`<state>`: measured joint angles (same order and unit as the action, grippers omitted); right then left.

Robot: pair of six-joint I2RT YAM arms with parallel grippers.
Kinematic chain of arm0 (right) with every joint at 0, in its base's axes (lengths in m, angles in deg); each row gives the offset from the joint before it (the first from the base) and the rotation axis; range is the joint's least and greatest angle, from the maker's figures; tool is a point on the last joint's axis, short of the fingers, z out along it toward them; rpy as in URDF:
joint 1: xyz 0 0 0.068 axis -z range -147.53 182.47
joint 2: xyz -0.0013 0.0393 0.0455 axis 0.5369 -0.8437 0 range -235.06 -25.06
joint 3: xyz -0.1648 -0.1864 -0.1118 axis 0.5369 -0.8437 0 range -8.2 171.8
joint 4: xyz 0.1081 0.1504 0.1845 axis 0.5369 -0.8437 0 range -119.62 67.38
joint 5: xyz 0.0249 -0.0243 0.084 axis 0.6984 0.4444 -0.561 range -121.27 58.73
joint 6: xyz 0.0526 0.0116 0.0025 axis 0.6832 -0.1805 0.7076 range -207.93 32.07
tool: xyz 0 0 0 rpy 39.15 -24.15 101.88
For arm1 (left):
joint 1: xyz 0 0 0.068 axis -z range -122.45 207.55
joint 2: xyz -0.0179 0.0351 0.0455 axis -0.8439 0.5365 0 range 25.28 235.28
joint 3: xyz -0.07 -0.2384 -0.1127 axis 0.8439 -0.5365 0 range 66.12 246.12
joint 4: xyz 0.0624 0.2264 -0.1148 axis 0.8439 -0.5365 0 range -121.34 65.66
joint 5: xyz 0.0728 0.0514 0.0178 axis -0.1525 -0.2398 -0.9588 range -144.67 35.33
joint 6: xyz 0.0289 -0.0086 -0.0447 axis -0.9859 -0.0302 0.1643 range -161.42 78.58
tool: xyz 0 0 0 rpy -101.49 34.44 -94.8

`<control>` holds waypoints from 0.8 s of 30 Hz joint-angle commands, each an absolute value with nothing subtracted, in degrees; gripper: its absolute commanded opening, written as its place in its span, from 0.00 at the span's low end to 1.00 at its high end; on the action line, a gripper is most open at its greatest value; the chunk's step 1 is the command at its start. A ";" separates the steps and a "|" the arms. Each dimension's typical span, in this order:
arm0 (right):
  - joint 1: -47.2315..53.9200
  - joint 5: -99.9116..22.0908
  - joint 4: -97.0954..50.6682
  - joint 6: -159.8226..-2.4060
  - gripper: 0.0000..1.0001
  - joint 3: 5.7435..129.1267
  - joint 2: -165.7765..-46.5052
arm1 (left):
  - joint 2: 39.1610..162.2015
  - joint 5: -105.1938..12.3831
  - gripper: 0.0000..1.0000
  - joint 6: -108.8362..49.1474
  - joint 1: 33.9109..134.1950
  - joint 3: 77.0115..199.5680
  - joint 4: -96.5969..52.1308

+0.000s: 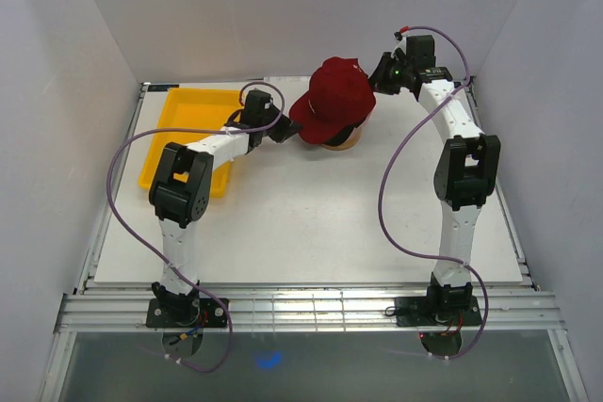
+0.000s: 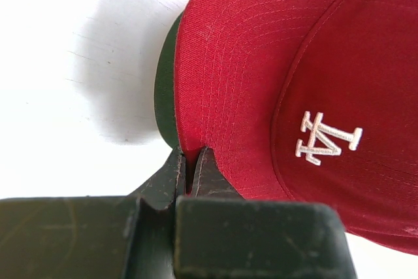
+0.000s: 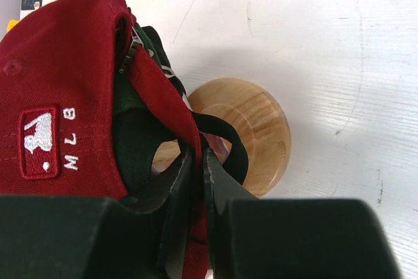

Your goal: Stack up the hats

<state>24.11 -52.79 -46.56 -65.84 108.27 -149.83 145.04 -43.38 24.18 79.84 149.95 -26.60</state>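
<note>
The red cap (image 1: 334, 99) sits on top of the pile on the wooden stand (image 1: 341, 142), toward the far middle of the table (image 1: 311, 223), with an arm at each end of it. The left gripper (image 1: 287, 129) comes in from the tray side. Its wrist view shows its jaws nearly together, pinching the very edge of the red brim (image 2: 222, 63). A dark green rim (image 2: 166, 89) peeks out along the brim's left edge, and I cannot tell whether that is another hat's brim or the underside of this one.

The right gripper (image 1: 377, 77) reaches in from the far right corner, and its jaws are narrow too, clamped on the red cap's back band (image 3: 186, 135) beside the rear opening. Darker hat fabric (image 3: 134, 142) shows through that opening, and a black strap (image 3: 228, 135) loops out over the stand's round wooden base (image 3: 251, 129).

The yellow tray (image 1: 188, 105) lies at the far left edge, just beyond the left forearm and apart from the stand. The right arm works close to the far right corner, near the wall. From the stand toward the arm bases, the white tabletop is open.
</note>
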 commanded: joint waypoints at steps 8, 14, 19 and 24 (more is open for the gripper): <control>23.51 -51.84 -53.91 -67.27 0.17 106.59 -152.94 | 153.42 -51.15 0.00 18.96 85.68 142.06 -47.98; 23.51 -51.66 -54.00 -67.36 0.19 106.58 -152.68 | 153.51 -51.50 0.07 18.52 86.56 141.00 -47.98; 23.51 -52.01 -54.43 -67.36 0.23 107.90 -152.94 | 153.07 -51.59 0.11 17.82 87.35 140.65 -47.80; 23.51 -52.45 -54.70 -66.92 0.33 108.96 -153.03 | 152.19 -51.77 0.20 17.11 87.96 139.25 -47.37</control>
<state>24.53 -52.33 -46.96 -65.89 108.70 -150.27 144.73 -49.78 25.12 82.98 146.35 -23.30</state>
